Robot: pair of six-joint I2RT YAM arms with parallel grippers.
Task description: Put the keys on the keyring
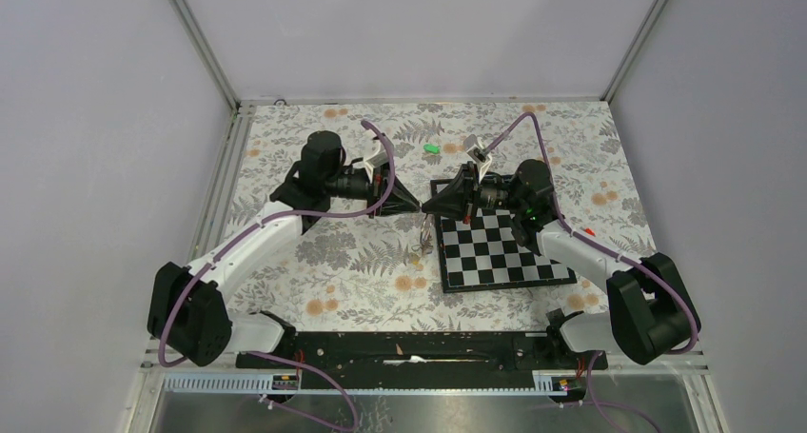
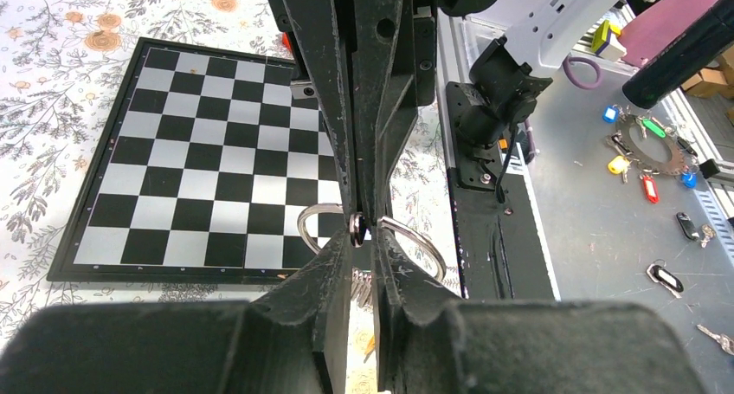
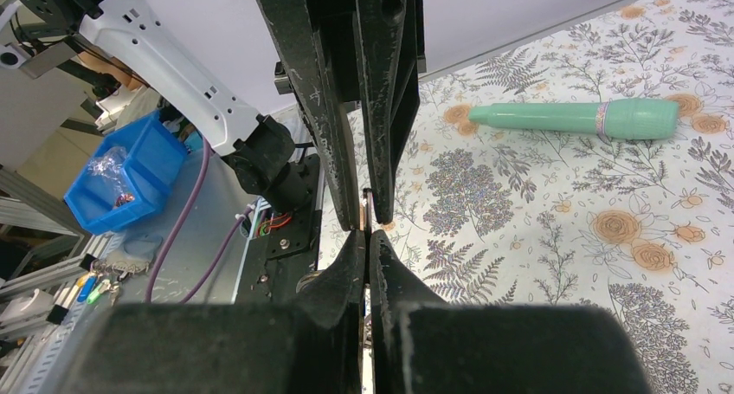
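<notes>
Overhead, from the fixed camera: I have both arms reaching inward, left gripper (image 1: 416,205) and right gripper (image 1: 428,206) meeting tip to tip just off the far left corner of the black-and-white chessboard (image 1: 504,252). The thin silvery metal keyring (image 1: 423,246) hangs under that meeting point with its small keys dangling beside the board's left edge. The tiny key with the bright green plastic head (image 1: 431,148) lies on the floral tablecloth (image 1: 333,262) on the far side of the fingertips, apart from them and roughly midway between the arms, so neither is plainly nearer. Its long axis seems to run across the table, but it is too small to be sure. I find black-headed keys in the left wrist view, on the grey surface at the right. A small red piece (image 1: 588,231) sits by the right forearm. Left wrist view: my fingers stand narrow, closed about the ring's wire, silver arcs showing to either side; the right gripper's fingers come in opposite onto the same spot. Right wrist view: fingers pressed together with a thin metal edge between the tips; a long teal pen-like stick (image 3: 576,117) lies on the cloth beyond, well apart. My judgement: one hand must let go and reach away from the bases for the green key while the other keeps the ring.
</notes>
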